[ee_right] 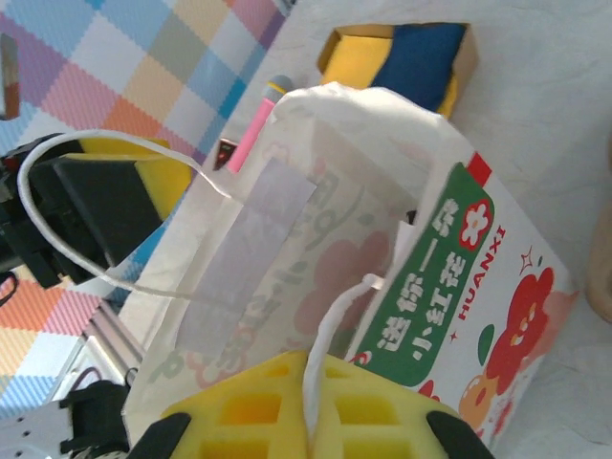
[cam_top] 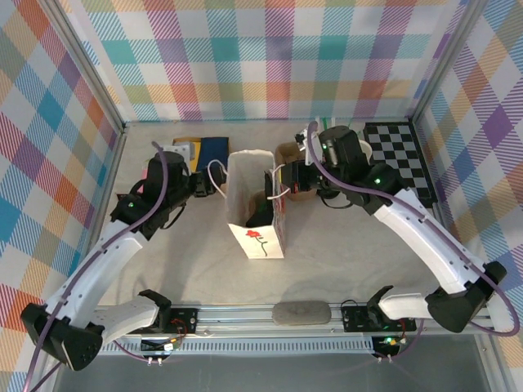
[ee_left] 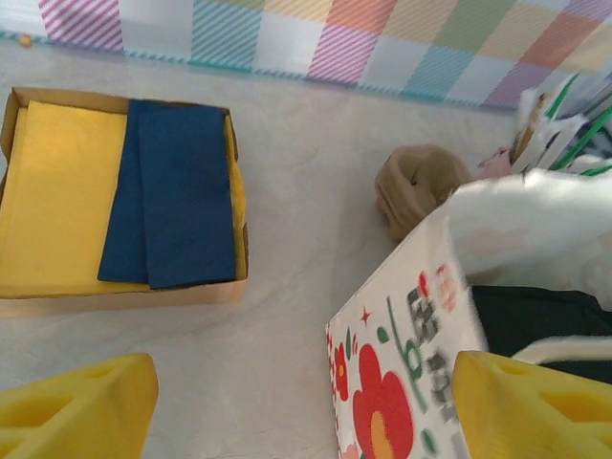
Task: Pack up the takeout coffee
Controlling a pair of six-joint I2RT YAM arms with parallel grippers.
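A white paper bag (cam_top: 263, 233) printed with a red flower stands open mid-table. Low inside it sits a dark uneven shape (cam_top: 260, 212) that looks like folded black cloth or a bag; something brown shows beside it. My right gripper (ee_right: 311, 402) is shut on the bag's white cord handle (ee_right: 325, 335) at the bag's right rim (cam_top: 282, 186). My left gripper (cam_top: 204, 184) hangs open just left of the bag. Its yellow fingers (ee_left: 81, 406) are spread wide, and the right one lies against the printed bag face (ee_left: 402, 363).
A cardboard tray (ee_left: 115, 296) of yellow and blue napkins (cam_top: 204, 149) lies behind the left gripper. A brown rounded thing (ee_left: 416, 186) stands behind the bag, with straws (ee_left: 564, 124) beside it. A checkerboard mat (cam_top: 400, 155) lies at the back right.
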